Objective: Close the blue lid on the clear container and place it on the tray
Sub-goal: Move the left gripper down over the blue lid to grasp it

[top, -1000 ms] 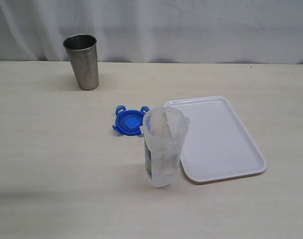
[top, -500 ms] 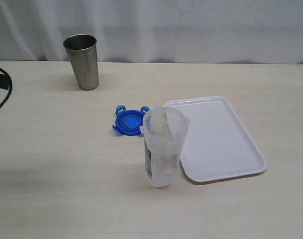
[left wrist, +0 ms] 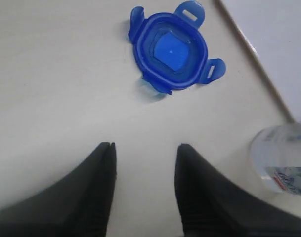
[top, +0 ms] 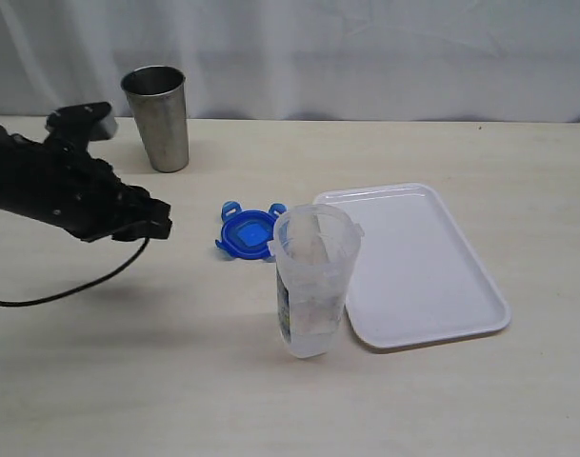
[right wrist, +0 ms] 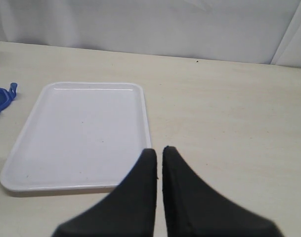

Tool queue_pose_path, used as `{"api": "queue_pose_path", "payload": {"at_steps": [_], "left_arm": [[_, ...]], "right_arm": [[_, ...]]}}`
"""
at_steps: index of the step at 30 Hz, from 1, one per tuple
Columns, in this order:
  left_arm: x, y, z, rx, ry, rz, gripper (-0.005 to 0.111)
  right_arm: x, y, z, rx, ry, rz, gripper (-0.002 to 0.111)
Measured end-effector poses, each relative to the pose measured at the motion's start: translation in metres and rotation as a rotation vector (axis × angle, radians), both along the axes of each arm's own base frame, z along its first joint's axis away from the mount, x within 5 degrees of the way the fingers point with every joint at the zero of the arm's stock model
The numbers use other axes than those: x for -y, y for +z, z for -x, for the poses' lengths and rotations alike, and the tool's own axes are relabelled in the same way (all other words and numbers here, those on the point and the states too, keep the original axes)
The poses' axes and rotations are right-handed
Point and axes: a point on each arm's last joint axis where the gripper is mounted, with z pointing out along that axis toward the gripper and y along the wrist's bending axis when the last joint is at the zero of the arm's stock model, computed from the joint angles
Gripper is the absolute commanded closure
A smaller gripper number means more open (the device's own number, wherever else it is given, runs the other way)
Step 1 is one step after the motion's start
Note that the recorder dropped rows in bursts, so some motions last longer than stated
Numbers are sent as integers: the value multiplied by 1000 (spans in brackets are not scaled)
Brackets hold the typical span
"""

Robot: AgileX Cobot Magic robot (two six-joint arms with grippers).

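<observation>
- Two parts have yet to meet. The small bright blue rounded-square plastic lid [top: 250,231] lies flat on the pale table [top: 80,362] at the centre of the exterior frame. The tall transparent plastic container [top: 313,281] stands open-topped just below and to the right of it.
- Your flat white rectangular plastic tray [top: 432,276] sits right of centre. The container stands on the table just beside the tray's left edge, not on it.
- Your left gripper [left wrist: 146,145] hangs above the table at the middle left of the exterior frame, well short of the lid. Its wrist view shows the two black fingers standing apart with only bare table between them and the lid ahead of them.
- Your right gripper [right wrist: 159,150] does not show in the exterior frame. Its own view shows the fingers pressed together, holding nothing, with the tray ahead.
- By my reading you are on the first step, the approach to the lid. Nothing is grasped, closed or placed yet.
- Next, bring the parted left fingers over the lid and down around it. The lid is low and flat with flaps sticking out, so you likely need to straddle its body, or pinch a flap, close to the table.
- After that the lid has to be lined up squarely with the container's mouth. The container is tall and looks light, so a push from the side could tip it, and the right gripper may have to steady it.
- Leave the grey stainless steel cup [top: 159,116] at the upper left alone; it has no part in the task.
</observation>
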Motion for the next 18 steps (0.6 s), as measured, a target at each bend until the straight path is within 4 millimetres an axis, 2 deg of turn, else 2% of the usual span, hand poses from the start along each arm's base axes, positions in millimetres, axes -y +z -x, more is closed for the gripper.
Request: {"api": "queue_pose_path", "payload": {"at_steps": [6,9,11,15,18], "left_arm": [[27,-34,-9,-24,149,12,69],[37,-52,-13,-139,379,148,69],[47,-60,-20,-215,443,245,69],[62,-69,-28,-265,480,313,69],[65,-76,-29,-281,489,308,69]], "right_arm": [[0,0,0,0,0,0,104],[0,0,0,0,0,0,104],[0,0,0,0,0,0,104],[0,0,0,0,0,0,104],[0,0,0,0,0,0,104]]}}
